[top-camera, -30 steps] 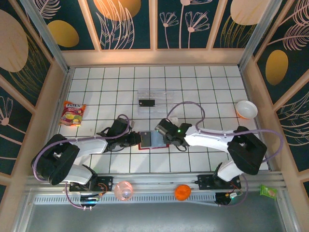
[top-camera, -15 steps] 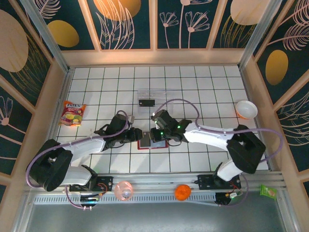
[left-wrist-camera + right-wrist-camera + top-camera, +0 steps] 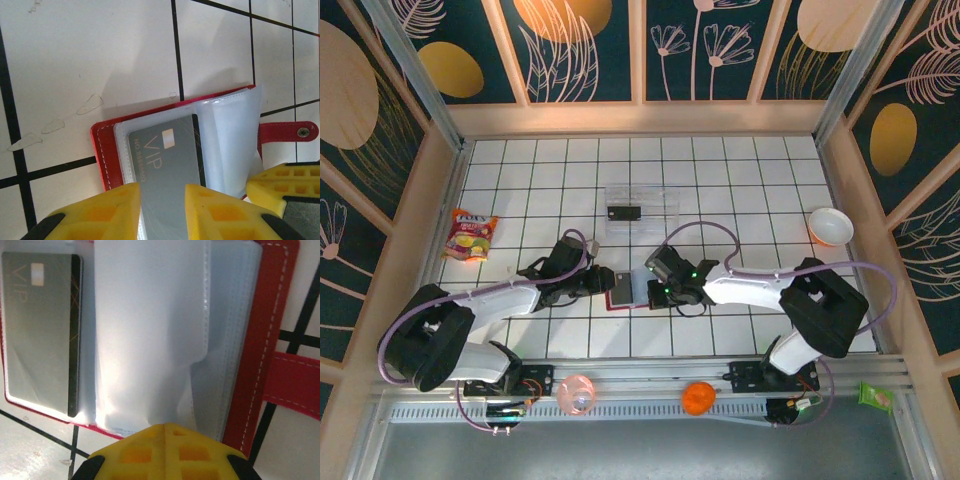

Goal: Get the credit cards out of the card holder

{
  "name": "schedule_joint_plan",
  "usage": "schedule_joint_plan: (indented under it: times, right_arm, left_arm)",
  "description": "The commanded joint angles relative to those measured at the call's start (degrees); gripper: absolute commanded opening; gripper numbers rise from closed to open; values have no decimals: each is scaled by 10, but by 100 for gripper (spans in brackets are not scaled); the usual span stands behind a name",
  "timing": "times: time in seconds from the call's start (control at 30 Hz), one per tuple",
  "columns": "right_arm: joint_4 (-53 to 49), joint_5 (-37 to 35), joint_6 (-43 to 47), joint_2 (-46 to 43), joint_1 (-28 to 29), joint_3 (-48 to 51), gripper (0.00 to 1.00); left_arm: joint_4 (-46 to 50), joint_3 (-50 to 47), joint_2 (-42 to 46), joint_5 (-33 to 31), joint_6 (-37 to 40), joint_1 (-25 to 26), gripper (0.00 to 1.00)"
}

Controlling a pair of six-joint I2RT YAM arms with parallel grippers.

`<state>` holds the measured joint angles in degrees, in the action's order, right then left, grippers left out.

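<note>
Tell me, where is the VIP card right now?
The VIP card sits mid-table in the top view, in the left half of the open red wallet, by the left gripper.

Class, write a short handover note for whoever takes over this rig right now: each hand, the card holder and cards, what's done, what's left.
Left hand: open, astride the grey VIP card at its near end.
Right hand: shut, tip at the edge of the clear sleeves.
Card holder: lying open on the table between both hands, VIP card in its sleeve.
Done: holder opened; one dark card lies in the clear tray.
To do: pull the VIP card out, then check the other sleeves.
</note>
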<state>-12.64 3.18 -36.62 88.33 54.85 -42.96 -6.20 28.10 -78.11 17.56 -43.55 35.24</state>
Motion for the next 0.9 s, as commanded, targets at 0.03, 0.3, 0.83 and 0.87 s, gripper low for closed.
schedule_joint_plan:
  times: [0.03, 0.3, 0.83, 0.87]
  right_arm:
    - [-1, -31, 4, -43, 6, -13, 6]
    - [81, 135, 36, -3, -13, -66, 19]
    - [116, 211, 10, 93, -50, -76, 26]
    - [113, 206, 9, 95, -51, -74, 25]
  left_arm:
    - [6, 13, 19, 14, 19, 2, 32]
    - [-7, 8, 3, 19, 17, 1, 23]
    - [-7, 1, -29, 1, 17, 1, 21]
    - [-7, 1, -30, 2, 17, 1, 21]
